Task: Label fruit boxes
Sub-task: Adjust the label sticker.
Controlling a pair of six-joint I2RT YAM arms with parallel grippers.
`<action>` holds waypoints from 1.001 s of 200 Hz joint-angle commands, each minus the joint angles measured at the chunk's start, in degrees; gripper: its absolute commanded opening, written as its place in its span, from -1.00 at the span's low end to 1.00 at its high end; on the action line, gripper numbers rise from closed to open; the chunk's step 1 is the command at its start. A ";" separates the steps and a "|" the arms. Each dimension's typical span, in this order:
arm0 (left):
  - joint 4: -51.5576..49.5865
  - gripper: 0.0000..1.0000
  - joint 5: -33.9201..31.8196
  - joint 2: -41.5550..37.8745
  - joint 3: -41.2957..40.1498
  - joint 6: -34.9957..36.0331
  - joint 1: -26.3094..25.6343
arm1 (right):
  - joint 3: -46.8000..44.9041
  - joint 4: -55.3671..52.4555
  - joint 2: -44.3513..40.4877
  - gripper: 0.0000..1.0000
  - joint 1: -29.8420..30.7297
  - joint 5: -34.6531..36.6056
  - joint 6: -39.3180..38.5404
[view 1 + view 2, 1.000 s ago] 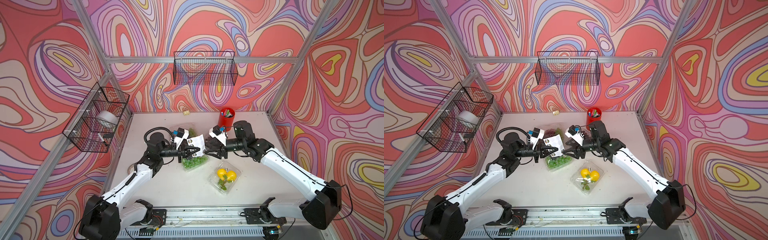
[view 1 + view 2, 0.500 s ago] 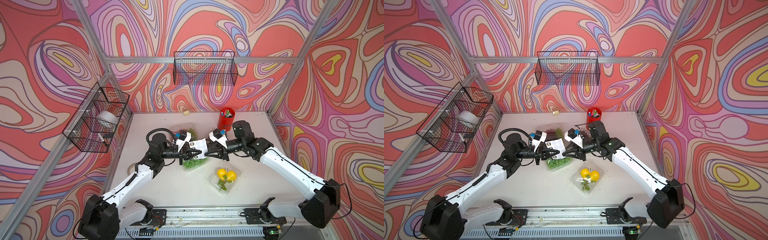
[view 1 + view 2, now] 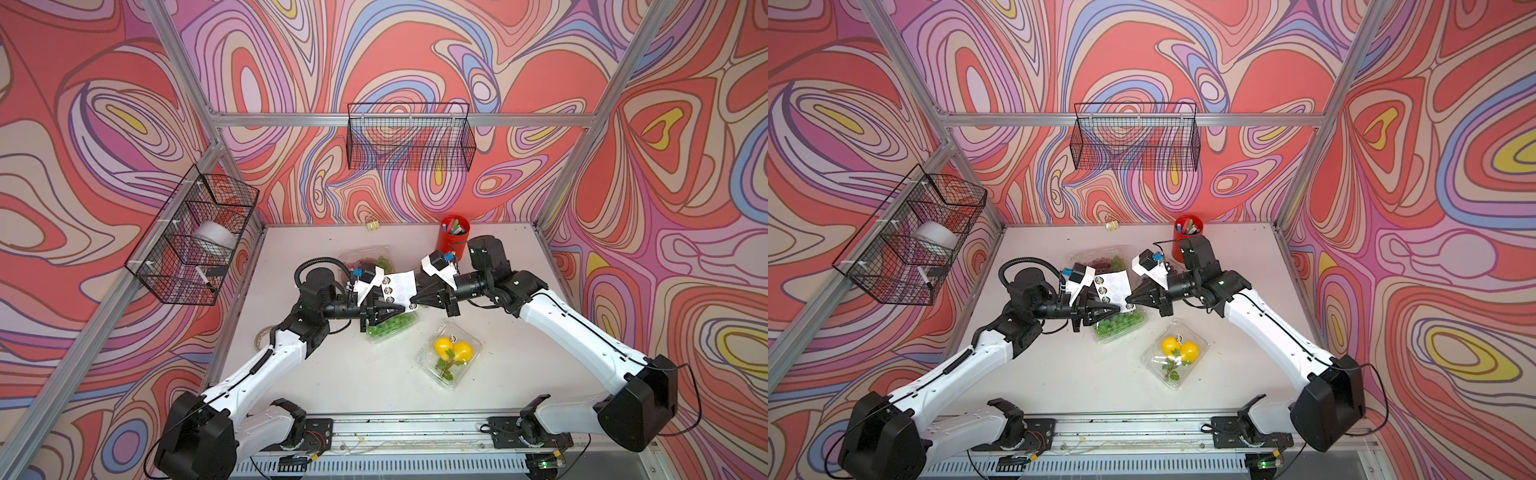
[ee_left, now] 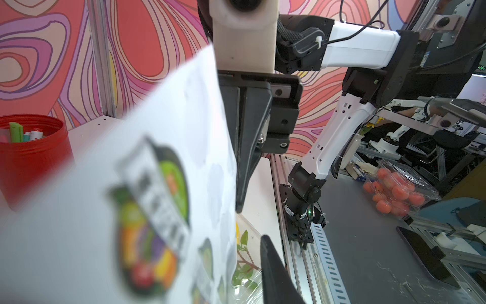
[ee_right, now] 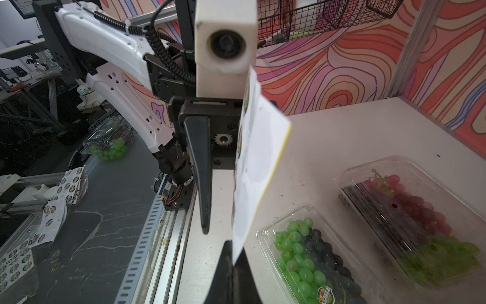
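A white sticker sheet [image 3: 401, 286] hangs in the air between my two grippers in both top views. My right gripper [image 3: 412, 300] is shut on its near corner, which the right wrist view shows pinched in the tips [image 5: 232, 254]. My left gripper [image 3: 400, 308] faces it with its jaws slightly apart. One left finger [image 5: 203, 184] stands clear of the sheet [image 5: 252, 171]; the other is hidden behind it. Below sits the fruit box of green and dark grapes [image 3: 392, 326]. The red-green grape box [image 3: 365, 262] lies behind, and the lemon box [image 3: 451, 353] nearer the front.
A red pen cup [image 3: 453, 237] stands at the back right, just behind my right wrist. Wire baskets hang on the back wall [image 3: 409, 137] and the left wall [image 3: 191, 237]. A tape ring [image 3: 262, 336] lies by the left edge, and a metal rail [image 3: 415, 432] runs along the front.
My right gripper moved in and shut on the sheet's corner. My left gripper, shut on the sheet before, has parted its jaws.
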 commanded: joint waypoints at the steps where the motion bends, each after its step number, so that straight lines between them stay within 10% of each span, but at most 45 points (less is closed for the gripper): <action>1: 0.34 -0.46 -0.37 -0.75 -0.23 1.13 -0.62 | 1.38 3.35 1.01 -1.00 -0.25 -1.65 2.08; 108: -1.79 -1.00 -2.53 -0.72 0.35 1.86 -0.66 | 0.84 4.21 0.29 -1.00 -0.59 -2.44 3.30; 143: -0.53 -1.00 -2.92 -0.86 0.39 1.03 -0.69 | -2.17 4.46 -1.25 -0.58 -0.94 -0.95 3.96; 200: 2.53 -1.00 -2.05 -0.22 0.29 -1.20 -0.66 | -5.73 5.97 -2.44 -0.58 -1.34 -0.94 5.34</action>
